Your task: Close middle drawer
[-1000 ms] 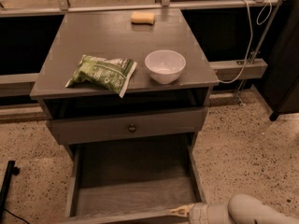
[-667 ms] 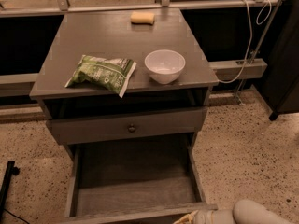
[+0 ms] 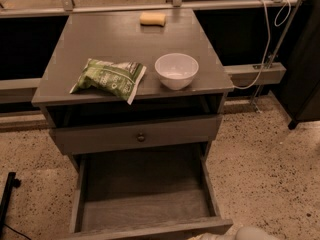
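Observation:
The middle drawer [image 3: 145, 204] is pulled far out of the grey cabinet [image 3: 125, 39]. It is a wide shallow box with a wood-grain floor and nothing in it. Its slim front panel [image 3: 150, 230] lies along the bottom edge of the camera view, and its knob is out of view. My gripper [image 3: 212, 237] shows only as a pale sliver at the bottom edge, right at the front panel's right end. The white arm [image 3: 255, 232] is beside it. Above the open drawer is a taller grey drawer front with a dark knob [image 3: 141, 137].
On the cabinet top lie a green snack bag [image 3: 107, 78], a white bowl [image 3: 176, 70] and a yellow sponge [image 3: 152, 18]. A white cable [image 3: 265, 49] hangs at the right. A black object [image 3: 7, 196] stands on the speckled floor at the left.
The gripper and arm have dropped lower, almost out at the bottom edge. The middle drawer stays pulled out about as far.

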